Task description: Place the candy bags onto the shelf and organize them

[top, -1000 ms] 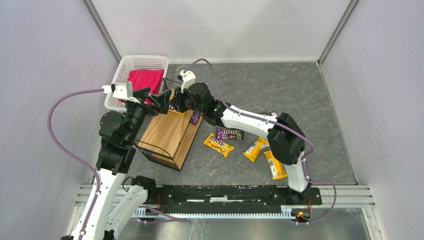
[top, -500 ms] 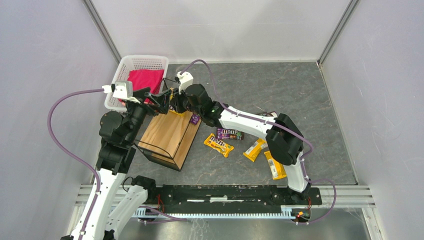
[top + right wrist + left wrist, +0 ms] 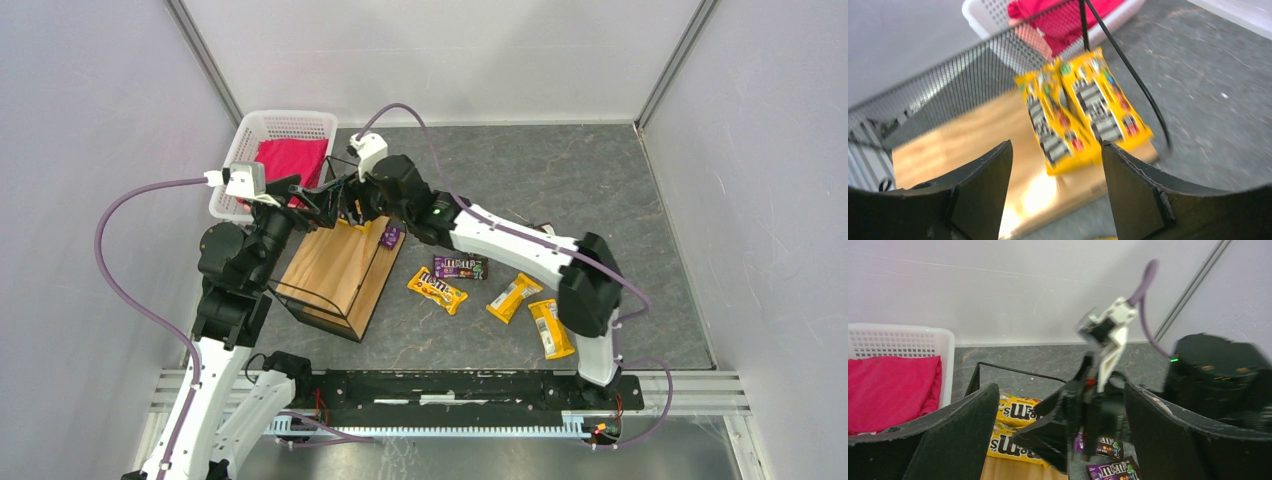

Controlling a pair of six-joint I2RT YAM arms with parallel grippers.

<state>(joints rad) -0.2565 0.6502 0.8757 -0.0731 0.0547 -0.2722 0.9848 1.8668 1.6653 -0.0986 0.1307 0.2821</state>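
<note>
The shelf (image 3: 338,268) is a black wire rack with wooden planks, left of centre. Two yellow candy bags lie side by side on its far plank, in the right wrist view (image 3: 1050,122) (image 3: 1103,105) and the left wrist view (image 3: 1015,412). My right gripper (image 3: 350,208) (image 3: 1055,170) is open and empty just above them. My left gripper (image 3: 318,205) (image 3: 1060,390) is open and empty, facing the right gripper across the shelf's far end. On the floor lie a purple bag (image 3: 460,267) and three yellow bags; a small purple one (image 3: 390,236) lies on the shelf, near its right edge.
A white perforated basket (image 3: 240,135) holding a pink cloth (image 3: 290,160) stands at the back left, close behind the shelf. Its cloth also shows in the left wrist view (image 3: 893,390). Grey walls close in both sides.
My right arm has shifted: its elbow swung right and its gripper moved a little left and back over the shelf's far end. The left arm has not moved.
</note>
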